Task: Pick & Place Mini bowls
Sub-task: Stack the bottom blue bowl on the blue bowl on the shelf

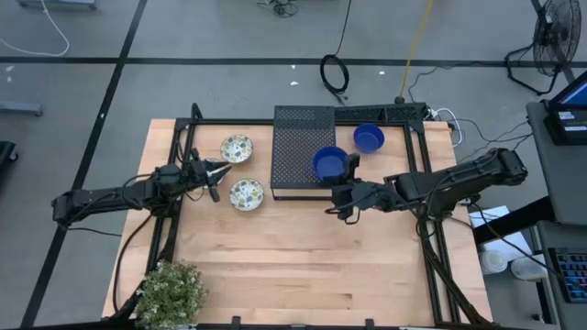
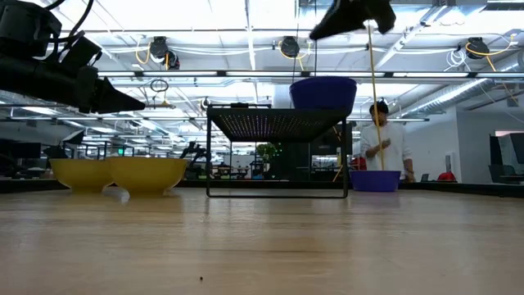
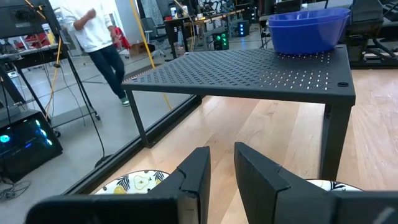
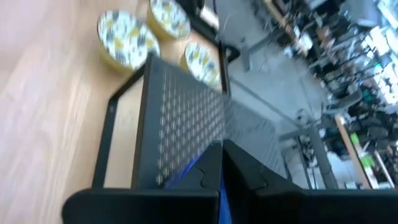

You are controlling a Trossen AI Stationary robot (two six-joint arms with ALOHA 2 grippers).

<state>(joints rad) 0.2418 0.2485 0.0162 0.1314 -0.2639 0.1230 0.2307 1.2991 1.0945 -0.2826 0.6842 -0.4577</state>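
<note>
A blue mini bowl (image 1: 329, 163) (image 2: 323, 92) (image 3: 308, 28) stands by its base on top of the black perforated box (image 1: 301, 151). A second blue bowl (image 1: 368, 137) (image 2: 374, 180) sits on the table to the right of the box. Three floral bowls (image 1: 237, 148) (image 1: 246, 193) rest on the table to the left of the box. My right gripper (image 1: 337, 191) (image 2: 319, 33) (image 4: 221, 149) hangs shut above the bowl on the box, clear of it. My left gripper (image 1: 218, 170) (image 3: 221, 155) stays above the floral bowls, its fingers a narrow gap apart with nothing between them.
A small potted plant (image 1: 172, 290) stands at the table's near left corner. Black frame rails (image 1: 429, 229) run along the table's left and right sides. A person (image 2: 385, 139) stands in the room beyond the far edge. Bare wood lies near the front.
</note>
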